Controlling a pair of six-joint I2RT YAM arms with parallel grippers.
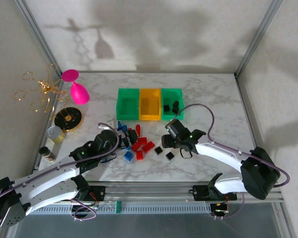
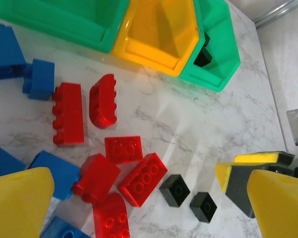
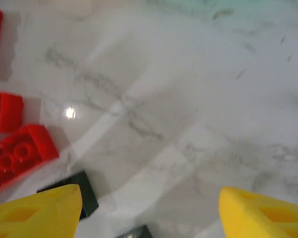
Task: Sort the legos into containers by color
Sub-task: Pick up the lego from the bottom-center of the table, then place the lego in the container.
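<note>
Three joined containers stand at the back: a green bin (image 1: 127, 103), an orange bin (image 1: 150, 103) and a green bin (image 1: 172, 102) holding black legos (image 1: 171, 106). Red legos (image 1: 141, 145) (image 2: 139, 178) and blue legos (image 1: 129, 155) (image 2: 39, 79) lie in a pile at mid-table. Just right of the pile sit two black legos (image 1: 159, 150) (image 2: 175, 190). My left gripper (image 1: 122, 141) (image 2: 149, 208) hangs open over the pile, holding nothing. My right gripper (image 1: 168, 143) (image 3: 149, 208) is open above bare marble, and one black lego (image 3: 87, 194) lies beside its left finger.
A gold-and-black dish (image 1: 68, 119), pink balloon shapes (image 1: 78, 91) and a gold wire ornament (image 1: 42, 89) stand at the left. Two small bottles (image 1: 54, 134) sit by the left wall. Bare marble lies right of the black legos.
</note>
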